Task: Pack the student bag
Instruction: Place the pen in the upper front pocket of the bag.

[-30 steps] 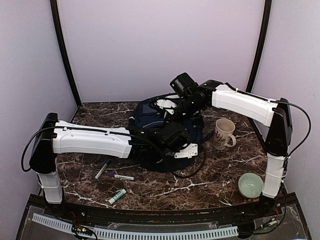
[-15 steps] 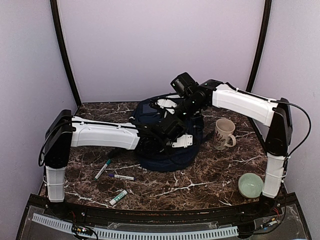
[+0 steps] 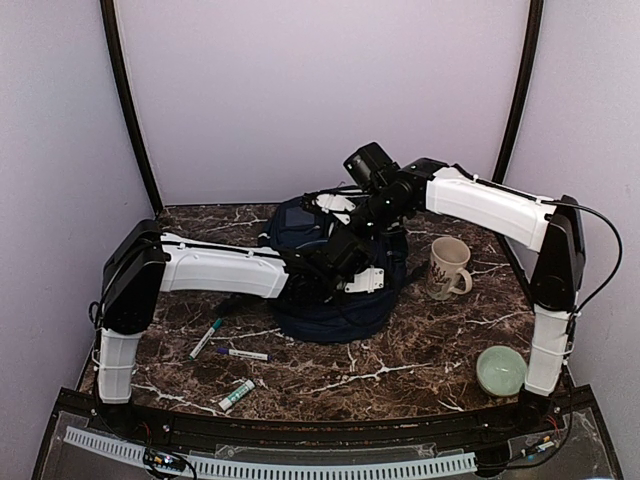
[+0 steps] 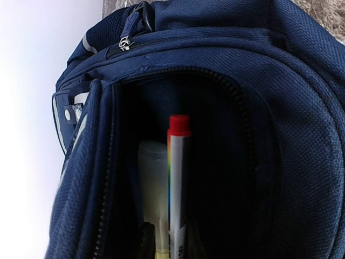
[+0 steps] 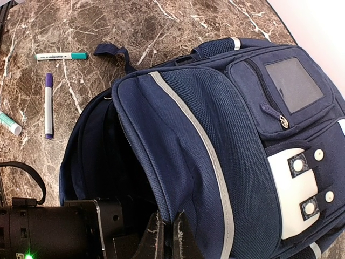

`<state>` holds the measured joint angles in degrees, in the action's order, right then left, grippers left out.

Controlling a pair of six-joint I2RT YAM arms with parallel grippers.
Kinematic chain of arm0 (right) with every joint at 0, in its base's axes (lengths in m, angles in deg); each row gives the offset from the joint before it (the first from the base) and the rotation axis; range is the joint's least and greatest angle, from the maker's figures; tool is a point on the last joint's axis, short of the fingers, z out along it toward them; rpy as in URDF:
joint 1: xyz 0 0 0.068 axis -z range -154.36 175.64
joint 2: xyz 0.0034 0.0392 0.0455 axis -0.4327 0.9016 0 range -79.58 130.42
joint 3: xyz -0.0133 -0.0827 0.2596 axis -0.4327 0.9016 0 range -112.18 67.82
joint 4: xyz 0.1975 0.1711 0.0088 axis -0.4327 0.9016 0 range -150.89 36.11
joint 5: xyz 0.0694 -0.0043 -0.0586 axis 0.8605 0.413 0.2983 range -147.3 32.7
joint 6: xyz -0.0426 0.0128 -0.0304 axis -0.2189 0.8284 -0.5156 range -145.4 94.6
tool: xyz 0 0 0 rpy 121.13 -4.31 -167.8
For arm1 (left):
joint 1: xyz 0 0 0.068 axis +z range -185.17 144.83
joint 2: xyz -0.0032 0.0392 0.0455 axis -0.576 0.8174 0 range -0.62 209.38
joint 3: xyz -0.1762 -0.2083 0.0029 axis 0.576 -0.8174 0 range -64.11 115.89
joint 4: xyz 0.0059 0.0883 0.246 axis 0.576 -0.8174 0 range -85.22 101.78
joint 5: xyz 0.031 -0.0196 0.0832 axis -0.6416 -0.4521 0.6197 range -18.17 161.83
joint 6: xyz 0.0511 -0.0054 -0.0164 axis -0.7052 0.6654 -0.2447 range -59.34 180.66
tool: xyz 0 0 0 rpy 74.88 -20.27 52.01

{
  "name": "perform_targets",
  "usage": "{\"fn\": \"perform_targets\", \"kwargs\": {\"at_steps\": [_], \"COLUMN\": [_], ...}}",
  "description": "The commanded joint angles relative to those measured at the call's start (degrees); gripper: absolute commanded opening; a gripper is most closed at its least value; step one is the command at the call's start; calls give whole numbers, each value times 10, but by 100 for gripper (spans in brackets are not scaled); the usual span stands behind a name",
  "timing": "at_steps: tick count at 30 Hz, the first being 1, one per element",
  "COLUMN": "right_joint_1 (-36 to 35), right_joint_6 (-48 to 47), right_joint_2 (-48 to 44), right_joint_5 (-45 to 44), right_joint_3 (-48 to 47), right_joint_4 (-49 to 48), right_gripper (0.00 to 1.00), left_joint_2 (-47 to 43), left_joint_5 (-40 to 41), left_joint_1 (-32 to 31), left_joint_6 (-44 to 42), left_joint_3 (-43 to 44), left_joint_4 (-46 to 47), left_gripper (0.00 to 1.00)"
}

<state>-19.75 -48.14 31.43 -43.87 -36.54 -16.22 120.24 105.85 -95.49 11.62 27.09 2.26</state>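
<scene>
Sitting mid-way across the veined marble table [image 3: 400, 350], the student bag [image 3: 330, 315] is largely hidden under both wrists in my overhead feed. Its woven navy fabric and grey reflective stripe read better from the right wrist, where the right gripper [image 5: 166, 232] pinches the flap [image 5: 178, 135] edge tight. Through the left wrist I see a red-capped marker [image 4: 178, 162] and a pale tube [image 4: 152, 183] standing in the dark pocket, but the left gripper [image 4: 168, 245] is cropped at the frame's bottom, so I can't tell its spread. Since a second ago the left arm [image 3: 220, 272] has reached further in.
</scene>
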Motion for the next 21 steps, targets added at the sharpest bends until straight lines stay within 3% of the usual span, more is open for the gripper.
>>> {"fn": "perform_targets", "kwargs": {"at_steps": [1, 12, 16, 21], "right_joint_1": [-12, -12, -12, -12], "right_joint_6": [5, -1, -4, -4], "right_joint_2": [-11, -13, -12, -11], "right_joint_5": [39, 36, 39, 44], "right_joint_3": [-21, -13, -8, -3], "right_joint_4": [-9, -12, -14, -14], "right_gripper": [0, 0, 0, 0], "left_joint_2": [-11, -119, -179, -246], "left_joint_5": [6, 42, 43, -24], "left_joint_1": [20, -66, -99, -125], "left_joint_6": [44, 107, 221, 414], "left_joint_3": [23, -55, -90, -149], "left_joint_4": [-5, -28, -101, -218], "left_gripper": [27, 29, 29, 31]}}
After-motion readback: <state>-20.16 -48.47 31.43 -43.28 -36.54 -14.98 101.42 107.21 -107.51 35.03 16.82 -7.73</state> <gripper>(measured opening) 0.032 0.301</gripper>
